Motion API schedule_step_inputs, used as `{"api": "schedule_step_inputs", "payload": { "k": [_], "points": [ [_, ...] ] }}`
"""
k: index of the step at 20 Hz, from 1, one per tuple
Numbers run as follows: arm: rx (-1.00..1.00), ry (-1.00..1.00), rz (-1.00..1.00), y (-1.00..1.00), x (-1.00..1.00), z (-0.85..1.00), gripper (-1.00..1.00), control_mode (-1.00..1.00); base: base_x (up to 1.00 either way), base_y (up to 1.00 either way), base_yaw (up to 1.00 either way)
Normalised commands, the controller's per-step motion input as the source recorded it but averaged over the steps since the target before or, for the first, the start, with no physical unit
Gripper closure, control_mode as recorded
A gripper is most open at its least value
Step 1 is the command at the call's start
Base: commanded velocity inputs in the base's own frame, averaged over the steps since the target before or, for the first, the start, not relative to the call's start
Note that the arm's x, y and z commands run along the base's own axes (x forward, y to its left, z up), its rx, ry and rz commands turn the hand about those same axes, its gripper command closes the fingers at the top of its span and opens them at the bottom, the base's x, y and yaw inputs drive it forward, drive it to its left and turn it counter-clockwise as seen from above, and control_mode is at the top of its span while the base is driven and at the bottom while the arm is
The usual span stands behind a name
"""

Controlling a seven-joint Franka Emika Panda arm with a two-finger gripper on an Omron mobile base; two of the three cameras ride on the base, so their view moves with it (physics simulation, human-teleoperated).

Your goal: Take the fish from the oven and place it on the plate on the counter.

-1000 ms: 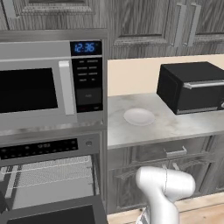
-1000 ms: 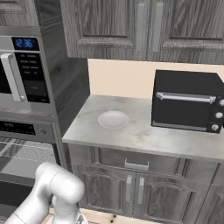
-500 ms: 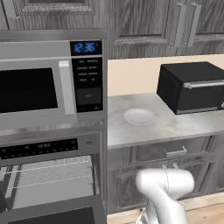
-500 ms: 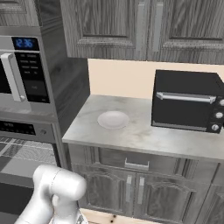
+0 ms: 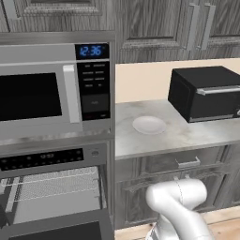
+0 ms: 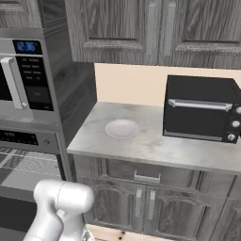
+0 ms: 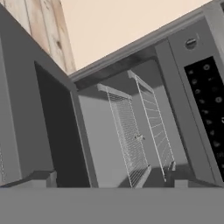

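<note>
Oven (image 5: 51,190) door down, wire racks (image 7: 131,140) exposed. Pincer (image 7: 111,178) wide, gripping nothing, facing cavity. Speck on rack, too small to call fish. Plate (image 5: 149,125) on counter (image 5: 201,136).

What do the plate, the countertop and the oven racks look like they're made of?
The plate looks like plain glazed white ceramic: smooth, matte-to-soft sheen, no pattern. The counter looks like polished light grey stone, with faint marbled veining. The oven racks look like thin bright metal wire in a fine grid. It's all rendered, so these are looks only.
</note>
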Motion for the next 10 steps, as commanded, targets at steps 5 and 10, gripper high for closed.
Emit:
{"api": "schedule_step_inputs", "payload": {
  "k": [5,10],
  "points": [
    [0.08,0.0,0.02,0.0,0.23,0.9,-1.0,-1.0,0.0,0.0,0.0],
    [0.04,0.0,0.0,0.0,0.93,0.45,-1.0,-1.0,0.0,0.0,0.0]
  ]
}}
